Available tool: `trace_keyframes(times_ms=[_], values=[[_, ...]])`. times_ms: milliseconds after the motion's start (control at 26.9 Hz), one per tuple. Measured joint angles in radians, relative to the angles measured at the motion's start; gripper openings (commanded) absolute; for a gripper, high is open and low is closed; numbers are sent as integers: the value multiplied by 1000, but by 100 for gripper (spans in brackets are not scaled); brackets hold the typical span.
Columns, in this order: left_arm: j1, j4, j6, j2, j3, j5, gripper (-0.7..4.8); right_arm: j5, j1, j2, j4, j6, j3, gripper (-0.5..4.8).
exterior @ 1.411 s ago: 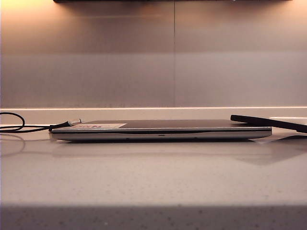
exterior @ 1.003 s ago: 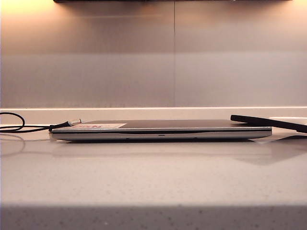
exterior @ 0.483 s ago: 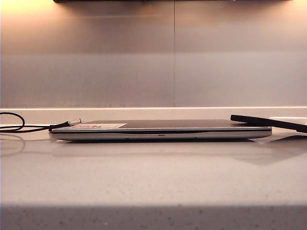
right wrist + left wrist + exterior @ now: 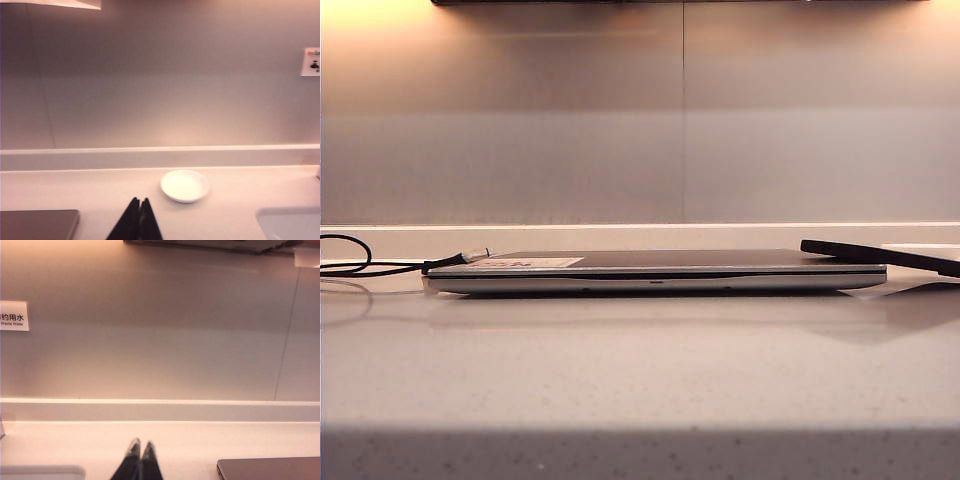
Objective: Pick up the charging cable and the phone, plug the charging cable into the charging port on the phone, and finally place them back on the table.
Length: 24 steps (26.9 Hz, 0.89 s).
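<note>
Pale speckled surface (image 4: 640, 370). Directly on it: closed silver laptop (image 4: 655, 272) at centre, black cable (image 4: 360, 266) looping at left, small white dish (image 4: 184, 185) near back wall.

The phone (image 4: 880, 256) and charging cable (image 4: 360, 266) run past the picture's edges.

We see the thin black charging cable (image 4: 380, 268) looping on the pale speckled stone table (image 4: 640, 370), its silvery tip resting beside the laptop; the flat black phone (image 4: 880, 256) lies tilted.
</note>
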State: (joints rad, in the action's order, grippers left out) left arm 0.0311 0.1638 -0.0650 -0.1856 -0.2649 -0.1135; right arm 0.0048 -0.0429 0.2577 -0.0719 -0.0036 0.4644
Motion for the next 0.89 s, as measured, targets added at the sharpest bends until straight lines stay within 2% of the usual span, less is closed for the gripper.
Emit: trace_keyframes(times_ms=[149,371,557,631,706,891], values=[[-35,3,0,-98,-43,0,-6,-80,0,99,0,0,77,-2],[-148,75,4,-240,-49,0,-6,-183,2,207,4,0,150,-2],[-219,152,8,-364,-50,-1,-6,-215,14,238,4,1,172,-3],[-256,190,18,-433,-50,-1,-6,-199,75,241,0,1,172,-3],[-286,218,51,-517,-50,-2,-6,-137,188,245,-2,3,172,-3],[-291,219,103,-579,-50,-2,-6,-19,370,254,-33,-37,172,-2]])
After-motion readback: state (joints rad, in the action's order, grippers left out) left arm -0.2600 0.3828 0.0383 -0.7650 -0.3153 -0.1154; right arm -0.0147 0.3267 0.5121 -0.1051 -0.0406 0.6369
